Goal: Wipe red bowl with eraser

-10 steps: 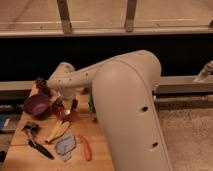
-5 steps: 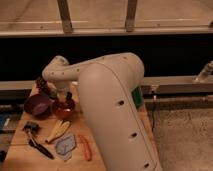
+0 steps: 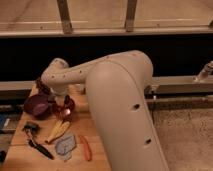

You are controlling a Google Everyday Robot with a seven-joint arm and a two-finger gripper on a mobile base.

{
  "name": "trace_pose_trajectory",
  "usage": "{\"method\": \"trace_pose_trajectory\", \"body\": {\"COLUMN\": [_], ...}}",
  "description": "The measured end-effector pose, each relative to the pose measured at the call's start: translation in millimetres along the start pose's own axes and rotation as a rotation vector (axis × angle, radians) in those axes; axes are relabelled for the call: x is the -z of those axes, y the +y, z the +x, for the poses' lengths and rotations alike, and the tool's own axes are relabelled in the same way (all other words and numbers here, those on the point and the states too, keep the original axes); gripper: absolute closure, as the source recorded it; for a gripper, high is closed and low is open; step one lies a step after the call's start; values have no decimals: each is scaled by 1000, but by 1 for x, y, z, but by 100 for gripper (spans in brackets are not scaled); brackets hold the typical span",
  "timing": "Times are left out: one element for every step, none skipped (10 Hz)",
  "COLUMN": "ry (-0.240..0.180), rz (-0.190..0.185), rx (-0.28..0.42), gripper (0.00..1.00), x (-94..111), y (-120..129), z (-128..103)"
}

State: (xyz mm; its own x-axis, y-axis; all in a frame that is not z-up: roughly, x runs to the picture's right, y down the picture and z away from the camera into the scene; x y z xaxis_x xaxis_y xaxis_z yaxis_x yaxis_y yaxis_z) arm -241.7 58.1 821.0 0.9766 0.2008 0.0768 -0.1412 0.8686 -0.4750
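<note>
From the one camera view, you'll see the arm has swung further left over the last second, and the gripper (image 3: 64,106) now hangs right over the red bowl (image 3: 65,108) — beside the purple bowl (image 3: 37,105) on the worktop (image 3: 95,157). That suggests wiping is under way (the eraser isn't visible — I cannot tell whether the fingers hold it).

Dim, warm light is washing the frame; the gripper (image 3: 63,103), centre left, is sitting in shadow; the arm (image 3: 117,95) is catching a soft sheen.
</note>
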Motion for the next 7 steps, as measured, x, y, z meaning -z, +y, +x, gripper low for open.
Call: {"method": "trace_pose_trajectory", "body": {"ry": [-1, 5, 9, 18, 26, 32, 41], "rz": [-9, -12, -10, -7, 0, 5, 19], "rx": [-16, -39, -62, -99, -134, -149, -165], "gripper": [100, 100, 100, 100, 100, 100, 100], "x": [2, 2, 4, 6, 6, 5, 4], "y": [11, 16, 17, 17, 11, 7, -5], "z": [13, 27, 38, 53, 64, 69, 75]}}
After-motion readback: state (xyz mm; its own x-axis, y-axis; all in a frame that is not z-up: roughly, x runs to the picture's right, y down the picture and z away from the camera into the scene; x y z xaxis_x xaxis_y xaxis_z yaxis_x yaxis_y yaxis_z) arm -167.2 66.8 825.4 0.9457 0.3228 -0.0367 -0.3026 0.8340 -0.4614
